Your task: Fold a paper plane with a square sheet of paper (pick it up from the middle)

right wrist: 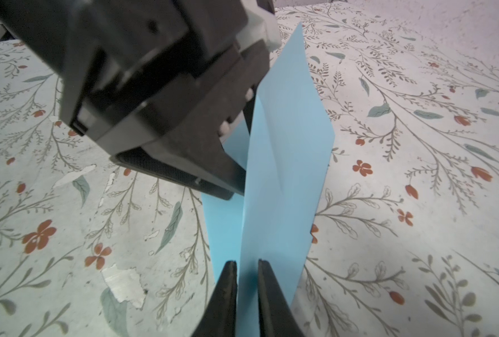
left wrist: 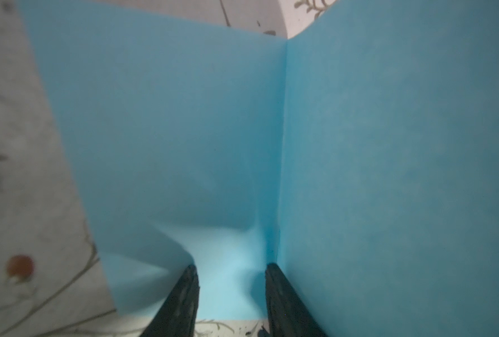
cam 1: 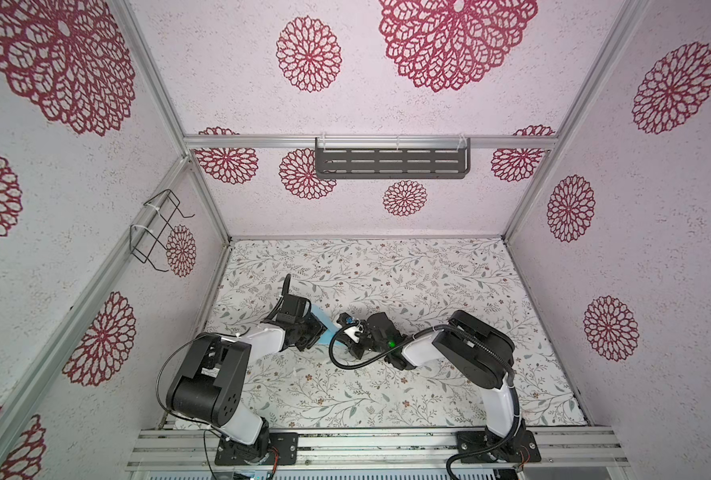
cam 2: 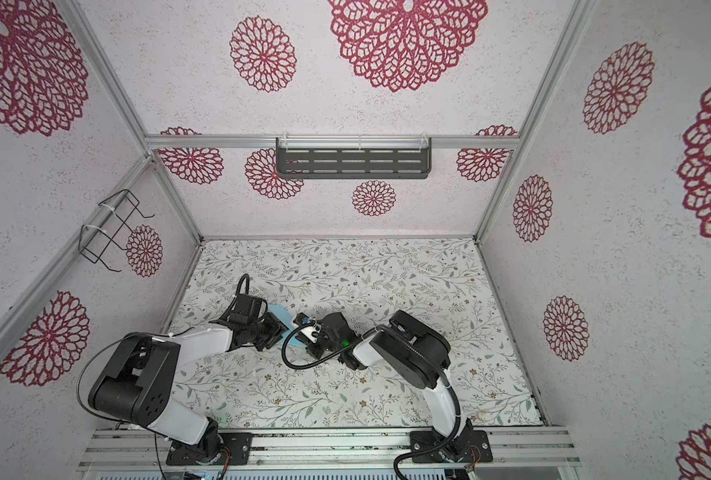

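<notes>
Sheet status: light-blue sheet of paper (right wrist: 283, 163) is bent into a V along one straight centre crease, with one panel standing steeply and the other lying about flat on the table. In both top views it shows only as a small blue strip (cam 1: 325, 321) (cam 2: 281, 313) between the two gripper heads. That puts it left of the middle of the floral table (cam 1: 428, 291), about midway between the far and near edges.

Left gripper (left wrist: 230, 271): jaws spread, with a clear gap between the two black fingers (left wrist: 184, 297). Both fingers sit inside the V. One panel rises just beside one finger along the crease; the other panel lies about flat beneath the fingers. Pale blue paper fills the gap.

Right gripper (right wrist: 247, 274): fingers drawn close together, one on each side of the folded end of the sheet nearest its camera, with a narrow sliver of paper between them. Whether the pads press the paper cannot be told. In the right wrist view the left gripper's black body covers part of one panel at the far end of the sheet.
</notes>
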